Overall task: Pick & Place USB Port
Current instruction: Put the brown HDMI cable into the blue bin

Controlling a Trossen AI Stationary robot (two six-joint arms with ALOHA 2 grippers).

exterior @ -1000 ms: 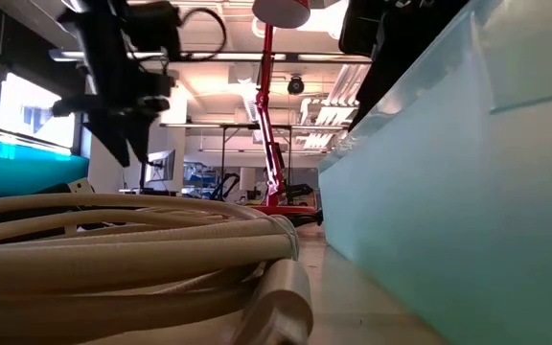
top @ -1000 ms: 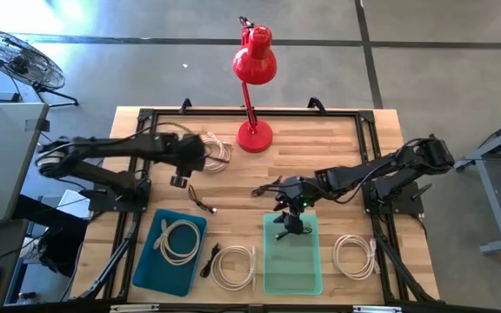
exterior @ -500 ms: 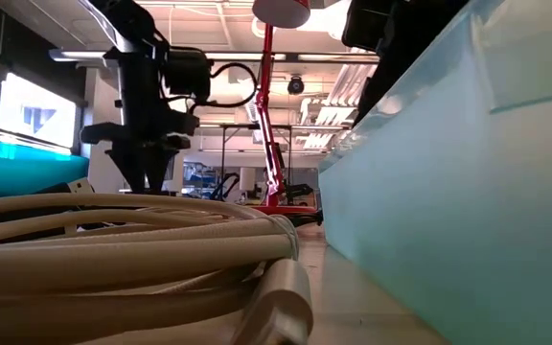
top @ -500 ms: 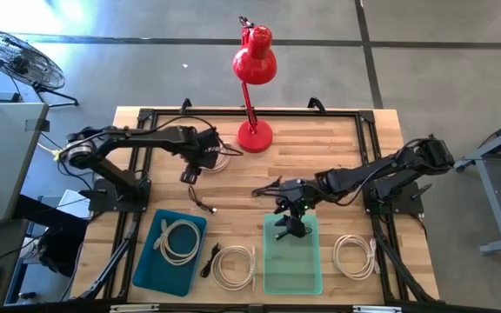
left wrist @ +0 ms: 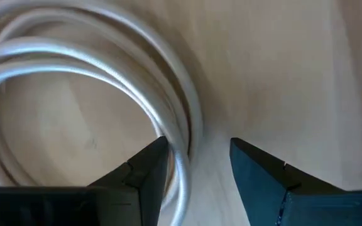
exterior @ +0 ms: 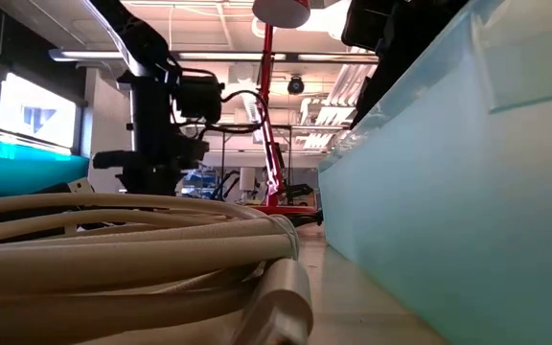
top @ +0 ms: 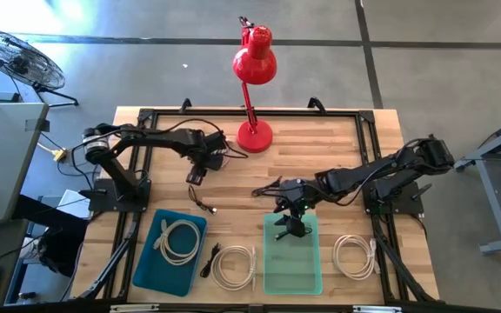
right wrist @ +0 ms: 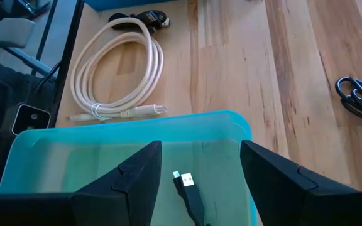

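USB cable [right wrist: 188, 190], black, lay inside the green tray [top: 291, 276] at its far end, plug showing between the right gripper's fingers in the right wrist view, nothing clamped on it. Near table edge, left to right: blue tray [top: 168, 263] holding a white coil [top: 176, 238], a small black cable [top: 210, 259] just beside it, a white cable [top: 234, 266] on the wood between the two trays, the green tray, and another white cable [top: 354, 256] to its right. Right gripper [top: 290, 217] hung over the far end of the green tray, jaws half open, holding nothing; the black cable lay loose below it. Mid table, a thin black cable [top: 201, 202] lay on the wood beyond the blue tray, and one more dark cable [top: 266, 187] near the right arm. Farther back, the left gripper [left wrist: 198, 160] sat low over a white coil [top: 218, 152] on the table [top: 320, 148], jaws apart, one finger inside the loop and one outside, straddling the strands without pinching them. Red lamp [top: 254, 65] stood at the far edge, base just beside that coil. Fan [top: 16, 56] on the floor beyond the left corner.
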